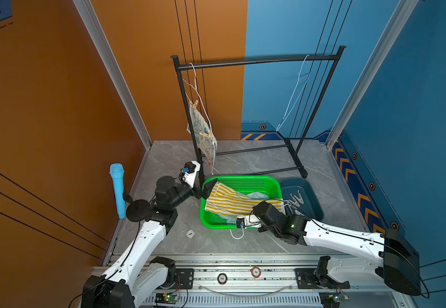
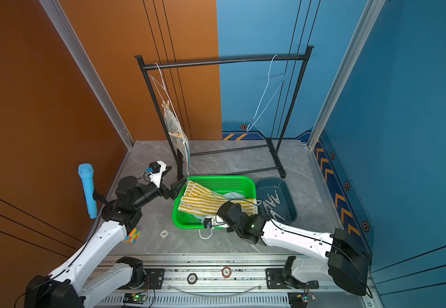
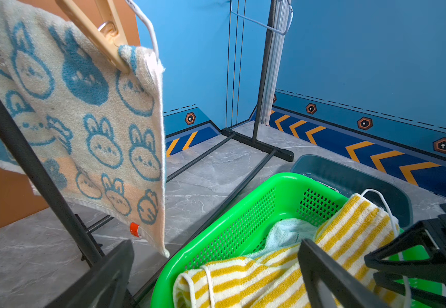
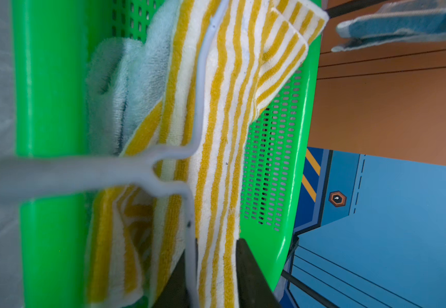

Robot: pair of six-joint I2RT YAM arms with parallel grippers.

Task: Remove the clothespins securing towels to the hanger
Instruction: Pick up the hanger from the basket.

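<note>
Clothespins (image 1: 195,103): in both top views two pin the bunny towel (image 1: 202,125) to its hanger on the rack (image 1: 256,62), and about four lie in the dark tray (image 1: 313,198). The left gripper (image 2: 172,178), spread wide, sits below that towel. Left wrist view: one clothespin (image 3: 102,34) is above the jaws. Right wrist view: the right gripper (image 4: 216,248) flanks the striped towel (image 4: 221,106) and a hanger wire (image 4: 200,80) in the green basket (image 4: 48,93); whether it pinches them, I cannot tell.
</note>
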